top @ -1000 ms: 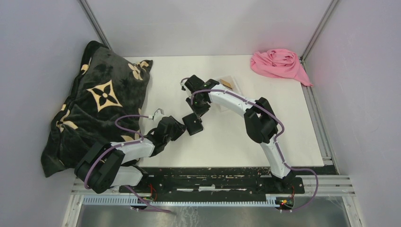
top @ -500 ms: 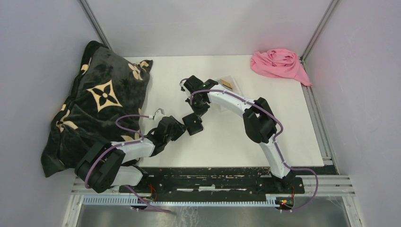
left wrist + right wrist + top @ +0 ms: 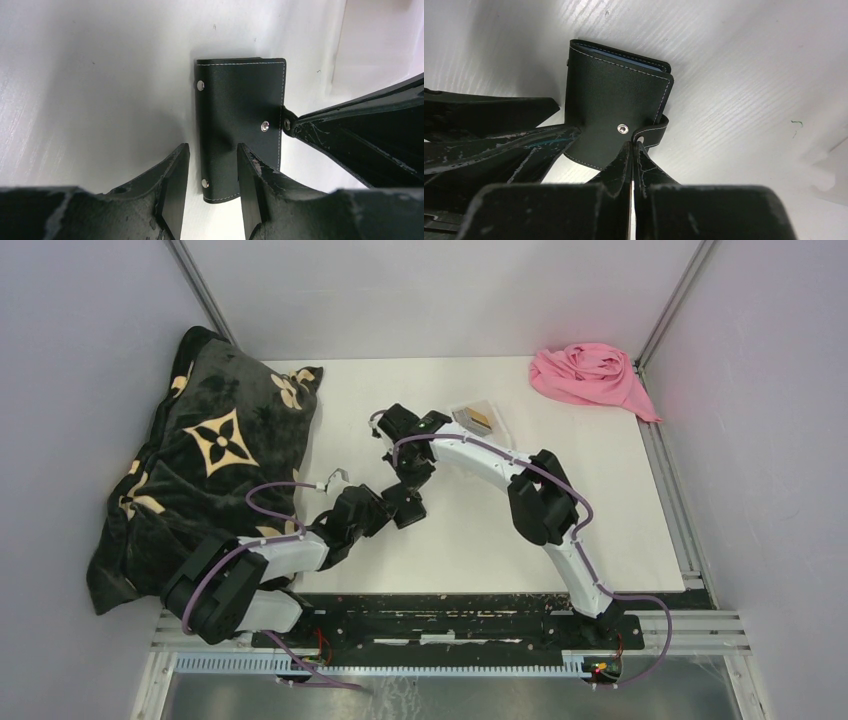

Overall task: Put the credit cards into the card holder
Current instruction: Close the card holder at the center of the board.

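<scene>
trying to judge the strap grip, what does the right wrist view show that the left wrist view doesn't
Only right wrist: the blue-grey lining along the card holder's open edge, and the strap pinched in the right gripper's shut jaws. Only left wrist: two small studs on the spine edge, and the left gripper's open jaws straddling the lower corner. Both: the closed holder on the white table, its snap stud, the right gripper meeting the strap.
</scene>
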